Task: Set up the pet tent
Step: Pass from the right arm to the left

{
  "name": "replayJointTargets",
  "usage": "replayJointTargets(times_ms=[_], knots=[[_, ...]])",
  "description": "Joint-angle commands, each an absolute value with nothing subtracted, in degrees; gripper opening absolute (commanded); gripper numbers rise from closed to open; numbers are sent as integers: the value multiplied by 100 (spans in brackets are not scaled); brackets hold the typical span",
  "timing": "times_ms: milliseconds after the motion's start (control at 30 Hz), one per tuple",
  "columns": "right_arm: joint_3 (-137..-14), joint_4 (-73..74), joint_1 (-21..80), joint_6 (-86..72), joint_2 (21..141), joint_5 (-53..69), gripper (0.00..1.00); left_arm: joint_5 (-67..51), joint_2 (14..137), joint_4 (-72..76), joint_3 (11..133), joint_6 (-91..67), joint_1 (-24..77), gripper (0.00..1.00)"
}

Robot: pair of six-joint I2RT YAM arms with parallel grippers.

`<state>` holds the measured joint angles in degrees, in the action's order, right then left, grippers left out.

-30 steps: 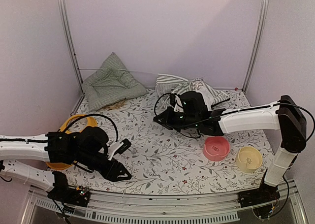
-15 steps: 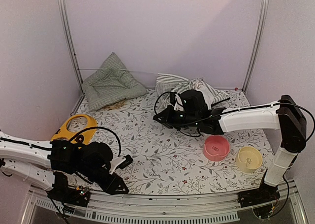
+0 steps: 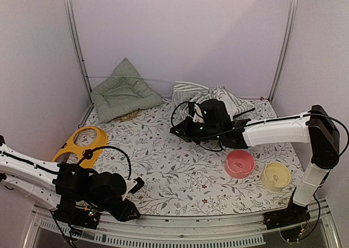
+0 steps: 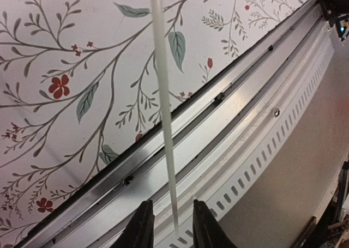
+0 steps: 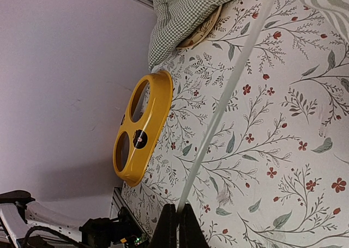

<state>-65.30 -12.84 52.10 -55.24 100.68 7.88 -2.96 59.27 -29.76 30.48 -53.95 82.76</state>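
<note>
Pinching white pole (image 5: pixel 218 117) between pressed-together right gripper (image 5: pixel 176 209) fingers; left gripper (image 4: pixel 172 205) fingers slightly spread, straddling pole end (image 4: pixel 175 224), untouched.

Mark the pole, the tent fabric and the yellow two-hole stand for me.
Pole (image 4: pixel 163 112): left wrist view, mid-length of the white rod.
Tent (image 3: pixel 188 89): top view, striped fabric at the back.
Yellow stand (image 5: pixel 161 103): right wrist view, outer rim.

Soft, even, pinkish light fills the overhead view, with faint shadows on the worktop (image 3: pixel 180 174). In the left wrist view the fingers (image 4: pixel 143 230) at 6 o'clock are dark and blurred, the tent pole (image 4: pixel 163 122) bright white; the right wrist view dims toward 8 o'clock.
</note>
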Motion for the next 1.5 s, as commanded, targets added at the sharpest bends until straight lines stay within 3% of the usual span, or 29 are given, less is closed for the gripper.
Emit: replayJointTargets(times_ms=[0,600,733,900,1000,1467], knots=[[-6671,-1459,5126,-5169,10010,666,0,295,5893,-3061,3184,-5535,8356,28],[-6697,-1428,5131,-5173,10028,692,0,315,6300,-2375,3205,-5118,8357,24],[-6697,-1424,5132,-5168,10025,690,0,346,6311,-2388,3203,-5106,8354,18],[-6697,-1402,5126,-5168,10024,694,0,404,6285,-2426,3230,-5096,8347,0],[-6690,-1389,5132,-5168,10019,685,0,349,6270,-2443,3223,-5066,8349,0],[-6732,-1371,5071,-5144,10041,710,0,60,6092,-2486,3033,-5117,8358,20]])
